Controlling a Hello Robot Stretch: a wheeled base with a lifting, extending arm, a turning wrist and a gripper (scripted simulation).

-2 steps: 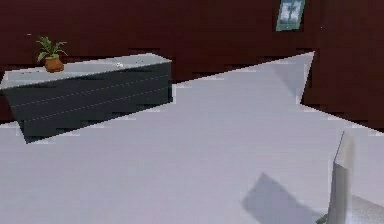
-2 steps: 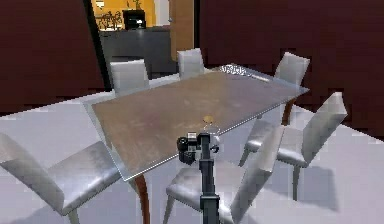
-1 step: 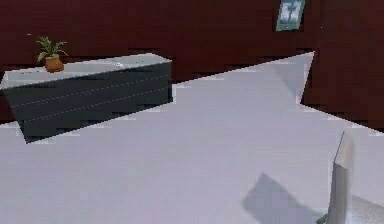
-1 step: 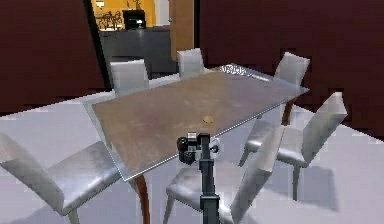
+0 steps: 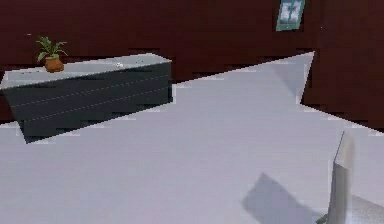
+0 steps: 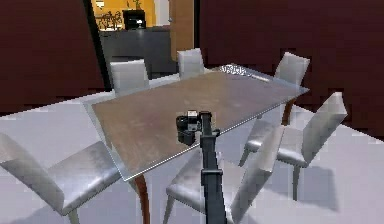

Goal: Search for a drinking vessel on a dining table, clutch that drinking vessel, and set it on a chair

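We identify a home dining room. 1 long tabletop [image 6: 140,115] stands ringed by grey upholstered chairs [image 6: 130,75]. Dark red walls [image 5: 200,30] carry 1 framed picture [image 5: 291,14]. 1 dark drawer cabinet [image 5: 90,95] bears 1 potted plant [image 5: 50,50]. 1 doorway [image 6: 135,30] opens onto a lit adjoining room holding more dark furniture.

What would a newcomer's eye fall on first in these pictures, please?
In the arm side view, the long glossy dining table ringed by grey chairs stands out, with the dark arm rising from the bottom edge and its tool seen against the tabletop. In the forward view, a dark sideboard at the left bears a potted plant before deep red walls.
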